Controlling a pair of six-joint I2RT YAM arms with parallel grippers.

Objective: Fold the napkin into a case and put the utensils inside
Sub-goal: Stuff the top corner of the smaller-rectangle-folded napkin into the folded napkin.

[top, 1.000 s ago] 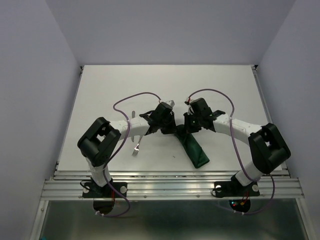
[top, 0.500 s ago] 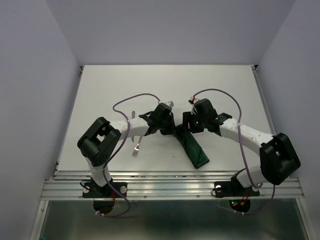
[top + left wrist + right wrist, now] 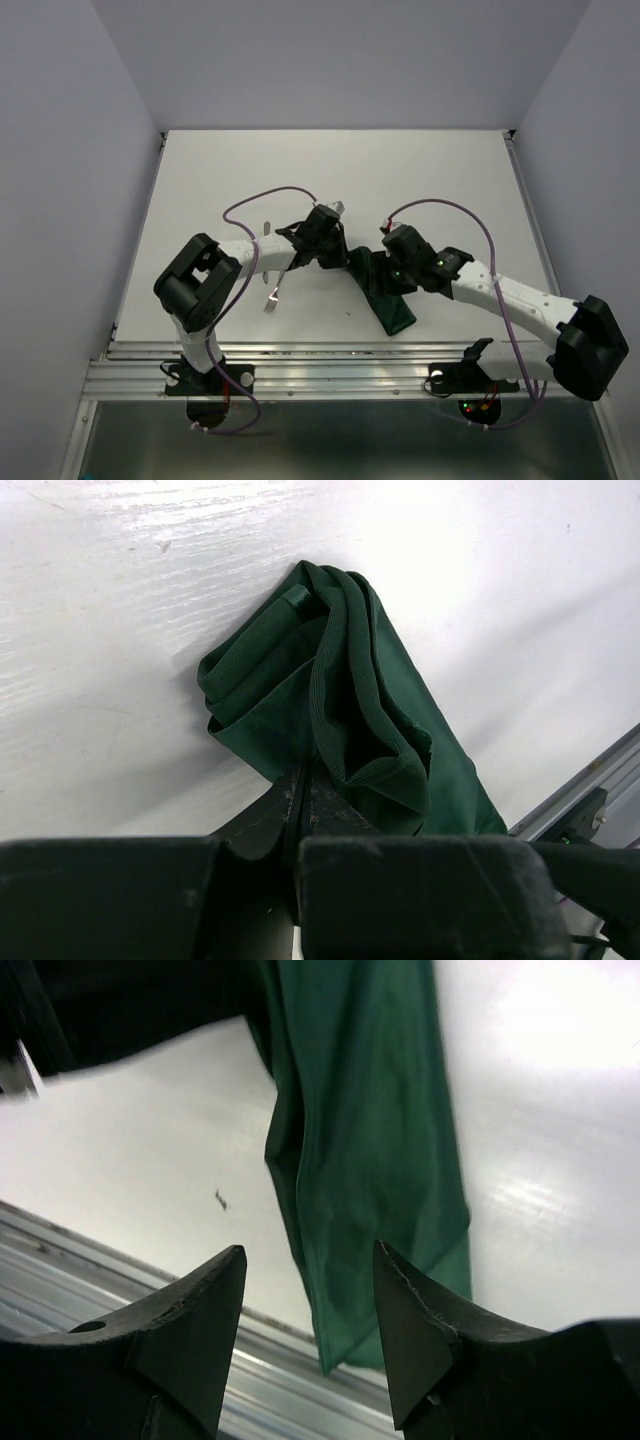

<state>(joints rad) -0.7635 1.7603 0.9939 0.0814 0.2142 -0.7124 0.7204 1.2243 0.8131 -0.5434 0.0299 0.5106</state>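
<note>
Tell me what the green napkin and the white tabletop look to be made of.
The napkin: soft woven cloth, matte; limp folds and a stitched hem show. The tabletop: probably white-painted wood or laminate, slightly glossy; faint grain streaks and glare.

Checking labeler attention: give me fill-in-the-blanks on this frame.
The left gripper is ___ on the green napkin's edge.
The right gripper hangs ___ over the napkin, holding nothing.
The fork lies nearer the ___ gripper.
Missing: shut; open; left.
</note>
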